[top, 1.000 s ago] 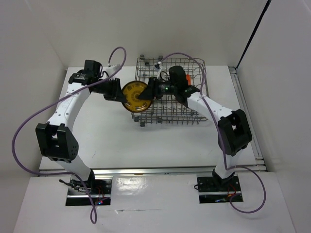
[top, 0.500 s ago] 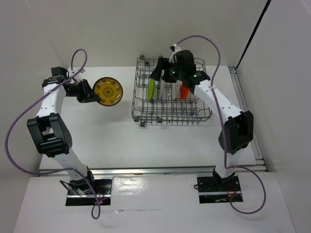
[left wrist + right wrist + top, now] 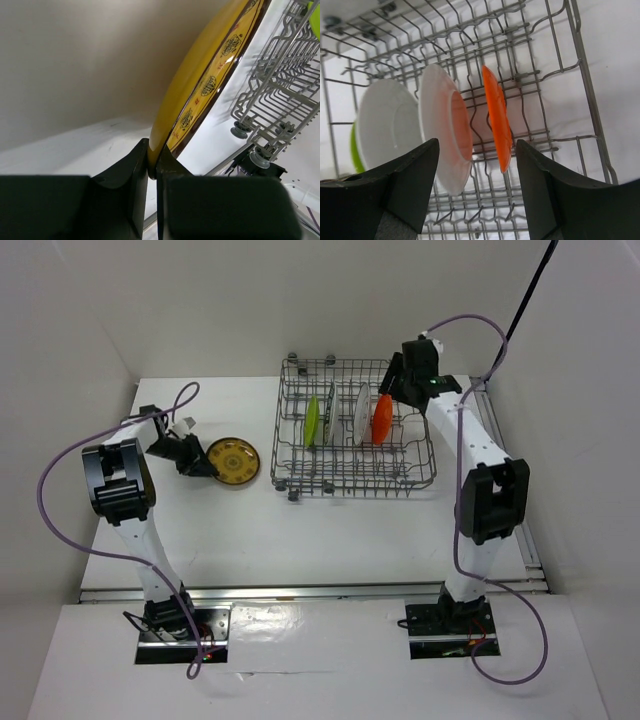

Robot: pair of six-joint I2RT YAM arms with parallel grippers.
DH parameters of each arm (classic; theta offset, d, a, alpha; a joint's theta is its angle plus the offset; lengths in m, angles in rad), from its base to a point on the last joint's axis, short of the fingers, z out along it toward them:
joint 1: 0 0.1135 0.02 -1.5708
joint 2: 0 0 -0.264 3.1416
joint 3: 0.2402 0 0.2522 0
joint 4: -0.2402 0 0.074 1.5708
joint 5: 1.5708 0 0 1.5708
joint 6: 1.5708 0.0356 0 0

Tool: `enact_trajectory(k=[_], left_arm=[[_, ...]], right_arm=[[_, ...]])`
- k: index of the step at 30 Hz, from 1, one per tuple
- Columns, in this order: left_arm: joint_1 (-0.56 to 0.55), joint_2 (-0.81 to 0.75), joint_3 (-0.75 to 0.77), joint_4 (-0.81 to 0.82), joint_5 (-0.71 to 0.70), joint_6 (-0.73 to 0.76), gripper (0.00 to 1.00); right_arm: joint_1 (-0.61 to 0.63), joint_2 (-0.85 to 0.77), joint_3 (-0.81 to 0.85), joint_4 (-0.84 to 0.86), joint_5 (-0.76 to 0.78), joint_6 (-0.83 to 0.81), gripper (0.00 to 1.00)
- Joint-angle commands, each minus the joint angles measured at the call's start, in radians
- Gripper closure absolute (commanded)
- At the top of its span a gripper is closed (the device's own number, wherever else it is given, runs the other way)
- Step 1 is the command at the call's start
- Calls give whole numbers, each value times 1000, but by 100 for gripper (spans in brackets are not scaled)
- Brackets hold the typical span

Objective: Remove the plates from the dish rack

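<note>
left pincer (image 3: 152,170): grips amber plate (image 3: 210,85) rim | right pincer (image 3: 476,150): wide, above racked orange plate (image 3: 497,125)

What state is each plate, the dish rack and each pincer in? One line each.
dish rack: holds four plates
amber patterned plate: out of the dish rack, rim gripped
lime green plate: upright in rack
orange plate: upright in rack
white plate beside green: upright in rack
white plate beside orange: upright in rack
left pincer: shut on amber patterned plate
right pincer: open, empty, over the rack
</note>
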Motion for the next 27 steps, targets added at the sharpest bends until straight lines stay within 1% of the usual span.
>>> enact_trajectory(k=[1, 2, 3, 6, 7, 9, 10, 11, 13, 15, 16, 17, 19, 20, 21, 22, 23, 27], left_arm=[[1, -9, 9, 22, 26, -5, 99], [1, -9, 9, 22, 15, -5, 97], [1, -9, 9, 22, 3, -5, 92], [1, 2, 9, 12, -9, 8, 83], [1, 2, 9, 2, -9, 8, 74], [1, 2, 0, 2, -9, 8, 64], [1, 2, 0, 2, -21, 17, 55], [1, -7, 0, -9, -22, 17, 50], [1, -18, 0, -18, -34, 17, 39], [1, -18, 0, -27, -45, 17, 37], [1, -32, 0, -28, -54, 17, 37], [1, -46, 0, -37, -63, 17, 37], [1, -62, 9, -46, -86, 17, 37], [1, -82, 19, -58, -116, 17, 37], [1, -92, 20, -67, -135, 17, 37], [1, -102, 32, -86, -152, 27, 37], [1, -112, 45, -95, -185, 28, 37], [1, -167, 82, -141, -247, 37, 36]], right_arm=[[9, 106, 55, -58, 34, -9, 30], [9, 123, 64, -58, 34, -9, 30], [9, 158, 64, -69, 46, 3, 30], [9, 217, 90, -103, 69, 13, 30], [9, 226, 105, -112, 69, 13, 30], [30, 240, 115, -112, 81, 2, 30], [30, 251, 115, -112, 92, 2, 32], [30, 251, 115, -112, 92, 2, 38], [39, 251, 115, -112, 92, -7, 46], [48, 251, 106, -101, 120, -18, 60], [49, 242, 106, -101, 133, -27, 74], [62, 242, 106, -101, 150, -27, 81], [87, 216, 116, -112, 231, -49, 92], [87, 205, 116, -123, 309, -49, 95], [105, 177, 127, -123, 348, -59, 99], [119, 163, 136, -123, 385, -87, 100], [119, 148, 136, -123, 414, -104, 100], [137, 70, 173, -74, 552, -188, 100]])
